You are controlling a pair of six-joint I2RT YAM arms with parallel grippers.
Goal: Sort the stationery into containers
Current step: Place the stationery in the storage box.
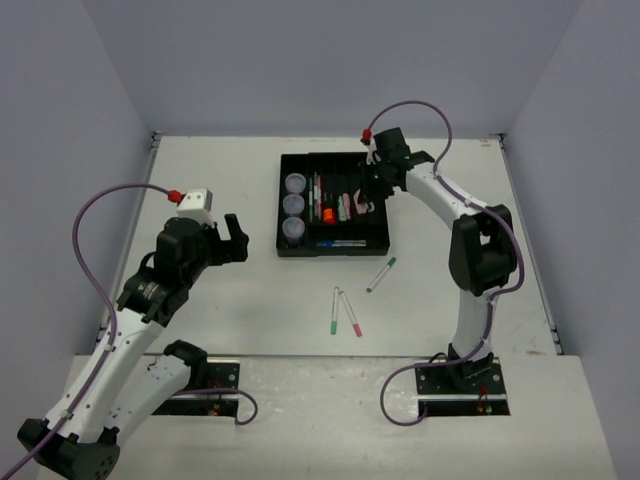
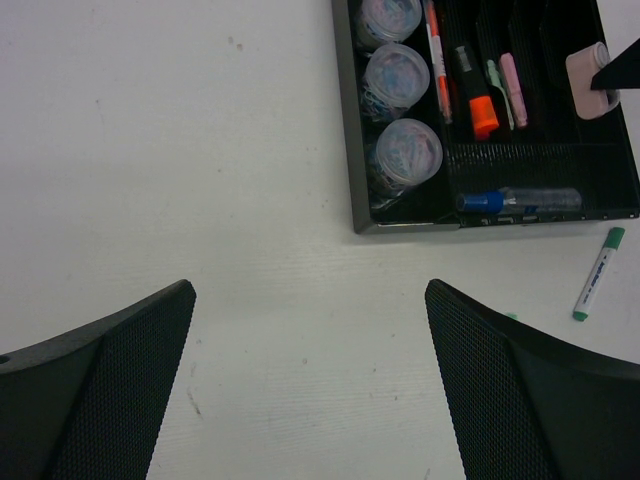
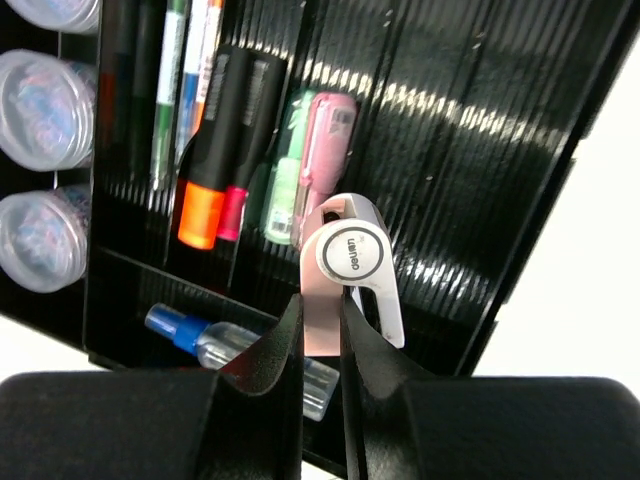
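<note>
clamping the stapler edge-on, the right gripper hangs it over the tray beside the markers, probably to drop it clear of them. it's a flat pink case with a round white label. the left gripper gapes empty above the table; three pens wait outside.

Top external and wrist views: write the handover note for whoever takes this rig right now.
Left gripper: open, empty, over bare table left of the tray.
Right gripper: shut on the pink stapler, over the tray's wide right-hand compartment.
Done: three pots in the left slot; pens and an orange marker in the narrow slots.
Left: release the stapler, then collect a green-capped pen and two pens lying close together on the table in front of the tray.
</note>
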